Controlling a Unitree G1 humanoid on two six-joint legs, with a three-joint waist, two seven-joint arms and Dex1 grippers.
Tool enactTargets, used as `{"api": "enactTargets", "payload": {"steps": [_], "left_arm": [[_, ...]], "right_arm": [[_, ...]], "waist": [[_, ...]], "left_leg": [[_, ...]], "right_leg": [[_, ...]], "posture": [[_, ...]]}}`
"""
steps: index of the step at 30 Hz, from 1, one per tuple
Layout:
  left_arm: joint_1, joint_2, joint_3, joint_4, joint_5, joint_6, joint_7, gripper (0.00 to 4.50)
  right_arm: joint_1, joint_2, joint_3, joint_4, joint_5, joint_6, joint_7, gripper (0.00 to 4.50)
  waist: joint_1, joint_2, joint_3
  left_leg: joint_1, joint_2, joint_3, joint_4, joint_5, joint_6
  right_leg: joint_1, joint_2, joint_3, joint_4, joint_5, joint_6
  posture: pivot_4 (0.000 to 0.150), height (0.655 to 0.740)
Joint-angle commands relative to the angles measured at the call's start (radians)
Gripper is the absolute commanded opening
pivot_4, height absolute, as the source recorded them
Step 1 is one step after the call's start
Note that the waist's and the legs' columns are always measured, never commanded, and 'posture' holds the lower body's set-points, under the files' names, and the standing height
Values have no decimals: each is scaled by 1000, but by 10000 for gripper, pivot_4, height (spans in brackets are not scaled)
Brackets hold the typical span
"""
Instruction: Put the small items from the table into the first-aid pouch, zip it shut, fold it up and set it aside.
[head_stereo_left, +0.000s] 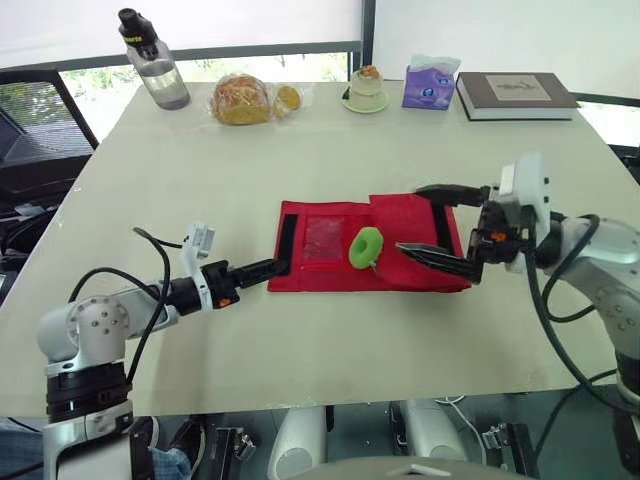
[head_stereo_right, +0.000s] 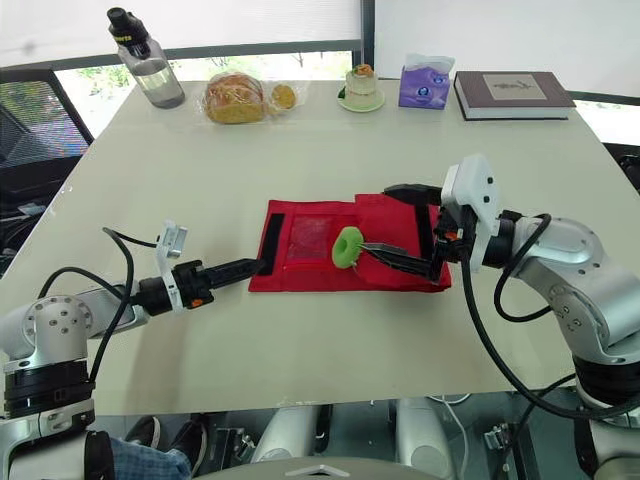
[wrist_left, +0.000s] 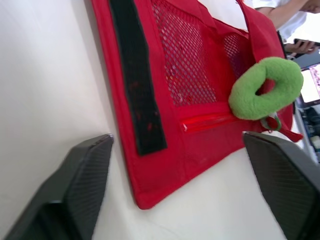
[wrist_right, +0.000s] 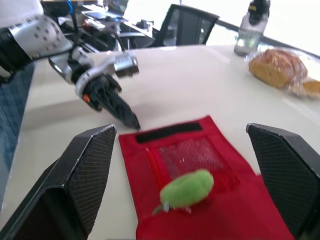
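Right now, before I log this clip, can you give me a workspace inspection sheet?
Surface: pale table, no spills seen.
Job's things: red pouch lies open and flat; green ring rests on it.
Clutter: bottle, bread, dessert, tissue pack, book along the far edge.
Grippers: left gripper open at the pouch's left edge; right gripper open over its right part.
Cables: left arm cable and right arm cable hang in loose loops.
Surroundings: office chair, a person nearby.

The red pouch (head_stereo_left: 325, 262) runs off the picture's edge in both wrist views, and its right end lies behind the fingers of the right hand (head_stereo_left: 408, 218). The green ring (head_stereo_left: 366, 246) covers part of its mesh pocket, whose contents cannot be told. The lettering on the book (head_stereo_left: 515, 93) is too small to read.
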Motion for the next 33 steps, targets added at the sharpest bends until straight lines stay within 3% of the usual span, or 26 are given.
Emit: {"api": "enactTargets", "payload": {"steps": [1,4,7,8,17,26,29,33], "left_arm": [[0,0,8,7,-25,9,-17,26302],[10,0,12,-2,-37,8,-32,15735],[16,-1,16,-5,-40,2,-34,1803],[20,1,17,-5,-39,-2,-34,631],[75,40,36,4,-10,-66,-55,631],[77,199,20,70,97,-293,-244,631],[12,242,-4,96,108,-315,-298,0],[-73,281,-54,102,112,-326,-382,0]], "right_arm": [[-30,1,-19,-28,31,12,-26,45000],[-50,2,-10,-22,36,21,-36,45000],[-57,-1,-4,-19,36,23,-39,45000],[-59,-1,-3,-19,36,24,-39,45000],[-52,1,-11,-10,59,44,-42,45000],[23,-92,18,80,7,58,27,45000],[-2,-84,81,138,-84,2,46,36567],[-62,-42,175,241,-206,-81,52,18274]], "waist": [[0,-1,0],[-1,-1,0],[-1,-1,0],[-1,-1,0],[-3,-1,0],[-1,-1,0],[-1,-1,0],[-4,-1,0]], "left_leg": [[0,0,0,0,0,0],[0,0,0,0,0,0],[0,0,0,0,0,0],[0,0,0,0,0,0],[0,1,0,0,0,0],[0,1,1,0,0,0],[0,0,1,0,0,0],[0,0,2,0,0,0]], "right_leg": [[0,0,0,0,0,0],[0,0,0,0,0,0],[0,0,0,0,0,0],[0,0,0,0,0,0],[0,0,0,0,0,-1],[0,-1,0,0,-2,-4],[-1,-1,0,-1,-2,-4],[-1,-1,0,-1,-1,-2]], "posture": [[1500,7332],[1500,7332],[1500,7332],[1500,7332],[1500,7332],[1500,7332],[1500,7332],[1500,7332]]}}
